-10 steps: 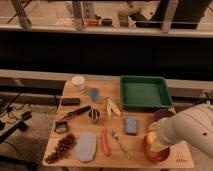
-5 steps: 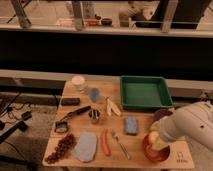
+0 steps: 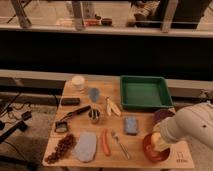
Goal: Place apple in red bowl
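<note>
The red bowl (image 3: pixel 147 151) sits at the front right corner of the wooden table. My gripper (image 3: pixel 160 137) comes in from the right on a pale arm and hangs right over the bowl, pointing down into it. A pale yellow round shape, the apple (image 3: pixel 157 143), shows at the gripper's tip, just inside the bowl's rim. The arm hides the right part of the bowl. I cannot tell whether the apple rests on the bowl or is held just above it.
A green tray (image 3: pixel 144 92) stands at the back right and a purple-maroon dish (image 3: pixel 161 115) just behind the bowl. A blue sponge (image 3: pixel 131 125), fork (image 3: pixel 119 144), carrot (image 3: pixel 105 142), peeled banana (image 3: pixel 112 106), grey cloth (image 3: pixel 86 146), grapes (image 3: pixel 61 147) and cups lie to the left.
The arm has stayed over the red bowl and the gripper has settled slightly lower into it. Nothing else on the table has moved.
</note>
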`<state>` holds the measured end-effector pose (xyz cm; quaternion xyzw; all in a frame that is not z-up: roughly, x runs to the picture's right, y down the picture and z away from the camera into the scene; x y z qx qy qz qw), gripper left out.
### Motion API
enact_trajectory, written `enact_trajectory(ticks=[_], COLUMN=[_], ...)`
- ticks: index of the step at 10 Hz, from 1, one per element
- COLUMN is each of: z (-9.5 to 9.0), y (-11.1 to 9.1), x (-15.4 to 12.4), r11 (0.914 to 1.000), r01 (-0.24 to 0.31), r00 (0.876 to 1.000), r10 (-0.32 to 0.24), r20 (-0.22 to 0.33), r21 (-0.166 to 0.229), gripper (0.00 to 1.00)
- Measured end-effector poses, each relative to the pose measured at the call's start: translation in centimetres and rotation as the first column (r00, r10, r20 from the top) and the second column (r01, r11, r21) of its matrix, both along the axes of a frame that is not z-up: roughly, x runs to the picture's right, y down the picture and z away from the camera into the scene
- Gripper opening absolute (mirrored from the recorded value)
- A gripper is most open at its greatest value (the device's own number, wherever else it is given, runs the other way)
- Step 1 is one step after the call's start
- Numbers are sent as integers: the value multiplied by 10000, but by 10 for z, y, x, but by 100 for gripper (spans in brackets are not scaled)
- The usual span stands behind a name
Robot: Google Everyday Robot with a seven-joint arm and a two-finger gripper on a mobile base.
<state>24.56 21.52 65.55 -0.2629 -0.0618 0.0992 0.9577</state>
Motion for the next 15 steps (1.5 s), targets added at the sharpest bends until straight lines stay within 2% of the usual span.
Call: enact_trajectory(ticks=[2,3,8,9,15], z=[0,0,0,0,0], y=[0,0,0,0,0], x=[0,0,0,0,0], r11=[10000,10000,10000,10000,10000], r01=[-2,-1,-6,-6,-6], r00=[10000,10000,10000,10000,10000], r10=[2,1,6,6,6], r20=[0,1,-2,-3,0], r21=[-1,-2,-1,0,3], gripper=[15,22,74,78,80])
